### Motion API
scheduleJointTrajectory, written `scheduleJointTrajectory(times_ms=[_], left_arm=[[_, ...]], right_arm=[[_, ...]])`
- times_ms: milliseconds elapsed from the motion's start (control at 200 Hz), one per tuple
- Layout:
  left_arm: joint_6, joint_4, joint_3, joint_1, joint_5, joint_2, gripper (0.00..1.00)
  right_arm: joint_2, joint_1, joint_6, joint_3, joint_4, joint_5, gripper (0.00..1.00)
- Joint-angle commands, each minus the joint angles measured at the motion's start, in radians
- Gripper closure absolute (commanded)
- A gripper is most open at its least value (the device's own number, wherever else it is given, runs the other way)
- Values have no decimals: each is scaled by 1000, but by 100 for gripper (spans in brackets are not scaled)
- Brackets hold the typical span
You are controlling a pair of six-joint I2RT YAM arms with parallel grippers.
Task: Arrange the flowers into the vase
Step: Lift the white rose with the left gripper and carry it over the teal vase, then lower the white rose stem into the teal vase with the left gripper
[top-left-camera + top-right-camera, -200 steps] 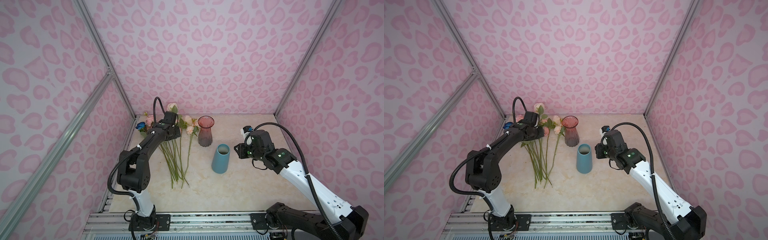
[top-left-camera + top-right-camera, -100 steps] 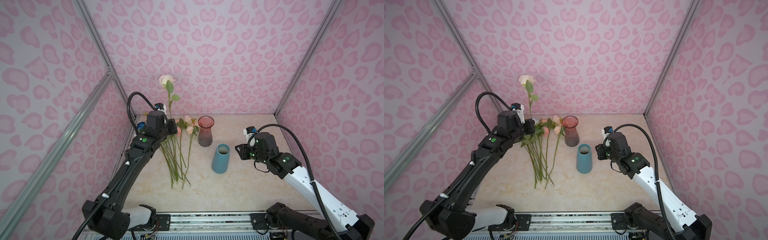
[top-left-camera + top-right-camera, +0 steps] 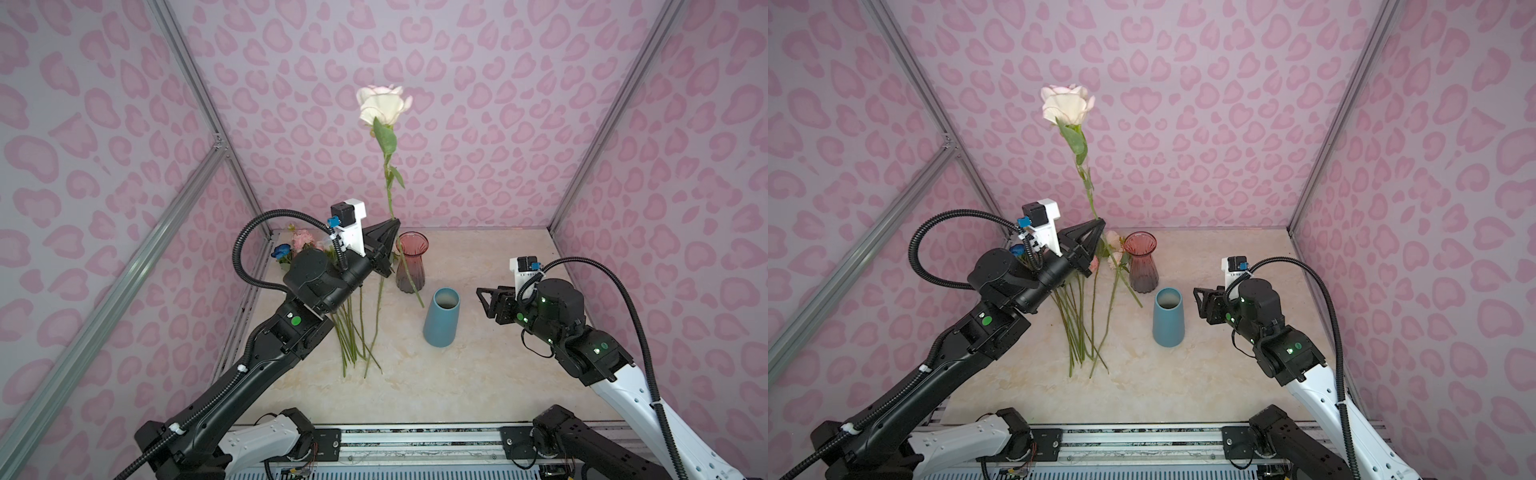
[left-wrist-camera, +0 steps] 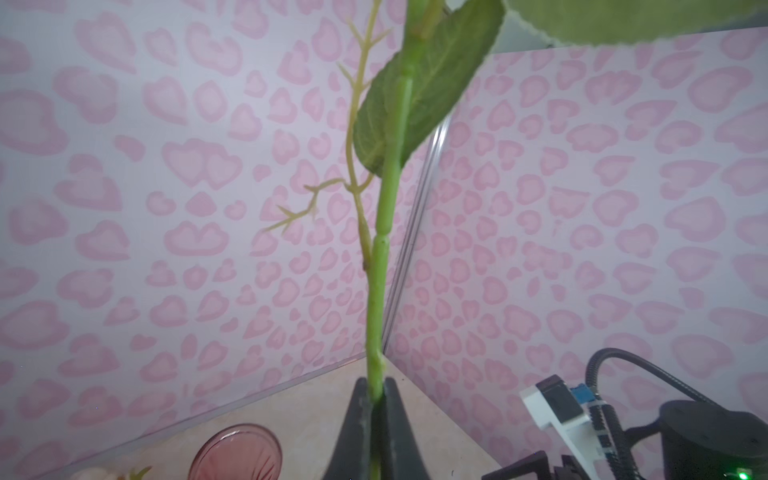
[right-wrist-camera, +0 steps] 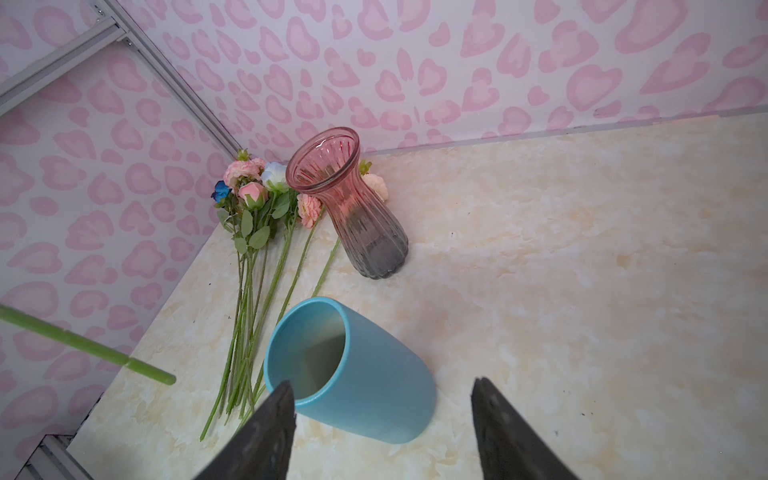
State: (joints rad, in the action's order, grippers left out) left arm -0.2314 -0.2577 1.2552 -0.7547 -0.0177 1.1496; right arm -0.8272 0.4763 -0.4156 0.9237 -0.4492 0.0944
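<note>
My left gripper (image 3: 394,223) (image 3: 1099,223) (image 4: 376,388) is shut on the green stem of a cream rose (image 3: 384,104) (image 3: 1067,104). The rose stands upright and high above the table. Its lower stem end (image 5: 83,345) hangs in the air, to the left of the blue vase (image 3: 441,318) (image 5: 353,374) in both top views. A pink glass vase (image 3: 410,262) (image 4: 235,455) stands behind. More flowers (image 3: 353,324) (image 5: 257,199) lie on the table to the left of the vases. My right gripper (image 3: 484,299) (image 3: 1200,297) (image 5: 382,382) is open and empty, close to the right of the blue vase.
Pink patterned walls (image 3: 457,124) with metal frame posts (image 3: 195,95) close in the marble table (image 3: 478,382) on three sides. The loose stems reach toward the table's front left. A metal rail (image 3: 415,436) runs along the front edge.
The left arm has lifted the cream rose off the pile and raised it upright, moving right toward the vases. The right gripper has opened wider beside the blue vase.
</note>
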Motion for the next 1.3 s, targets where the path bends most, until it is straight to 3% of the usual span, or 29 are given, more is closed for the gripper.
scheduleJointTrajectory(times_ms=[0, 120, 350, 815, 1295], left_arm=[[87, -165, 80, -58, 19, 85, 97], [135, -161, 173, -101, 36, 192, 97], [185, -172, 175, -112, 88, 289, 97], [148, -74, 63, -132, 117, 349, 97], [95, -6, 14, -158, 81, 399, 89]], right_arm=[[-2, -10, -37, 15, 5, -9, 33], [11, -15, -42, 25, -1, -21, 34], [53, -30, -44, 22, -18, -12, 35], [64, -54, -54, -33, -12, 10, 35], [23, -57, -47, -26, -16, 32, 34]])
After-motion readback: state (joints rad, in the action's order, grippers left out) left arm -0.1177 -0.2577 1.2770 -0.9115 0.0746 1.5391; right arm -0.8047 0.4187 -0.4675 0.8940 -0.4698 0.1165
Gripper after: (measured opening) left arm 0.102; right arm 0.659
